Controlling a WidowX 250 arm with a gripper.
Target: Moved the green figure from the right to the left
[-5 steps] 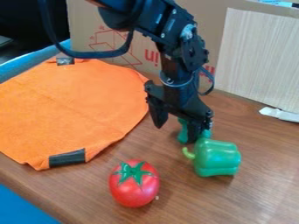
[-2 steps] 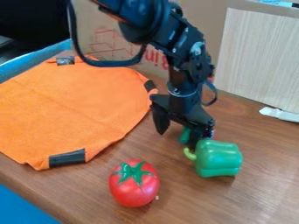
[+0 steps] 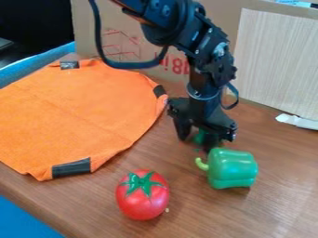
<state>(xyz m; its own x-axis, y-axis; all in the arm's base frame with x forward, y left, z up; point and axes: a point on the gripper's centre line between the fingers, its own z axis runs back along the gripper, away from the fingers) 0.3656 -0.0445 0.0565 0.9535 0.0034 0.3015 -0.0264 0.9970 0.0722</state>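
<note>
Green figure (image 3: 199, 136) probably light, stiff, slightly slick plastic; best taken around its middle. It shows in the gap of the gripper (image 3: 197, 144), fingers part open; can't tell if they touch it. Since the earlier frames, gripper has shifted right, fingers nearer together, less green showing.

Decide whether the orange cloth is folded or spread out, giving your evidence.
Spread out: the cloth lies broad and flat, with dark patches showing at its edges.

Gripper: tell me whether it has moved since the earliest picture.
Yes, toward the picture's right: the gripper has uncovered the black patch on the orange cloth's right edge.
</note>
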